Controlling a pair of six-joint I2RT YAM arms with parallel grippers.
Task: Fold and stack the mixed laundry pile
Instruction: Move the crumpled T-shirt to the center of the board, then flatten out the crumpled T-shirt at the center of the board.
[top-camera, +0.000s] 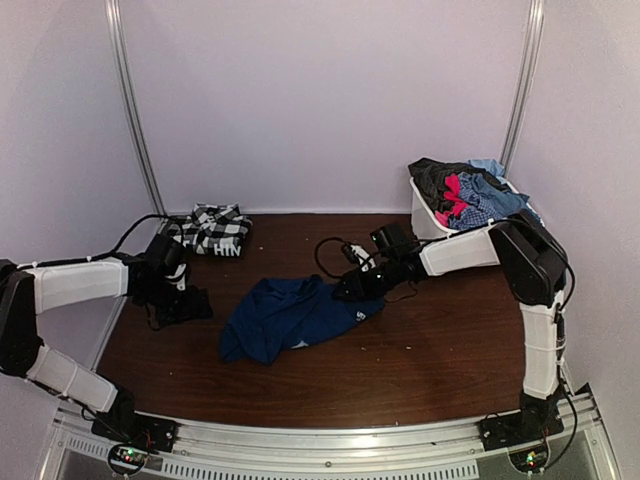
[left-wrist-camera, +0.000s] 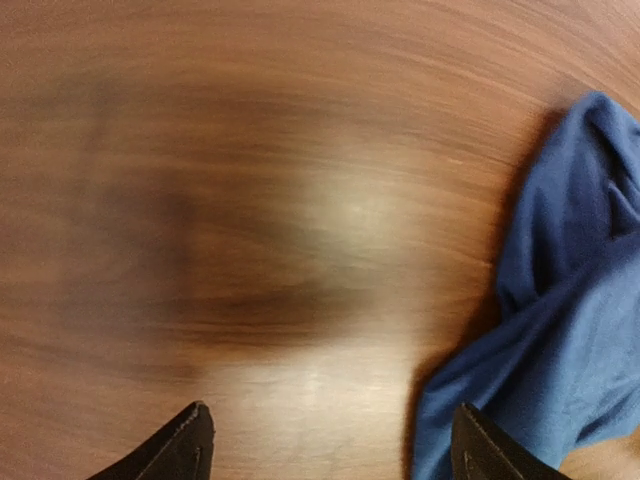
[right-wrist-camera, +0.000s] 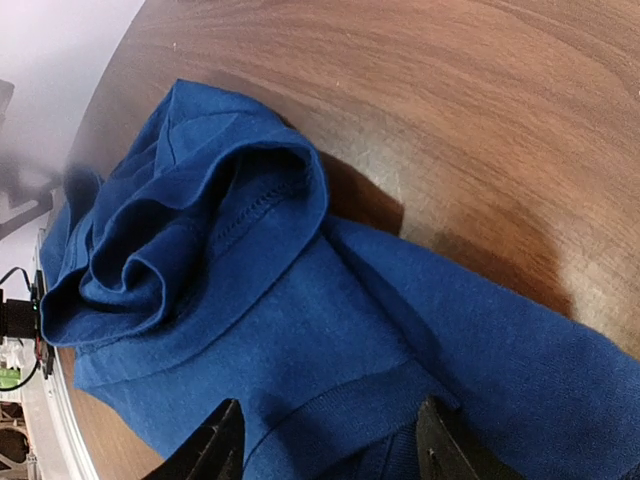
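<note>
Surface: dark brown wood-grain desk (top-camera: 420, 350), with small pale specks scattered on it. Pale lilac walls (top-camera: 330, 100) enclose it at back and sides. Two metal uprights (top-camera: 135, 120) run up the back corners, and a ribbed aluminium rail (top-camera: 330, 440) lines the near edge.

Laundry is in three places:
- Long navy blue piece (top-camera: 290, 318): crumpled at mid-desk, with a rolled opening at one end.
- Black-and-white checked shirt with white lettering (top-camera: 212, 228): folded at the back left, against the wall.
- Dark grey garment (top-camera: 432, 176), red/pink item (top-camera: 455, 192) and light blue plaid cloth (top-camera: 487, 203): heaped in a white plastic rectangular bin (top-camera: 428, 222) at the back right, spilling over its rim.

Left fingers (top-camera: 188, 303): low over bare wood, left of the navy piece. They are spread wide and hold nothing — the cloth's edge lies just beside one tip.

Right fingers (top-camera: 352, 290): at the navy piece's right end, partly apart. Cloth lies flat between the tips and is not clamped.

In the way: the right forearm crosses in front of the bin, and a black cable (top-camera: 325, 255) loops beside its wrist.
</note>
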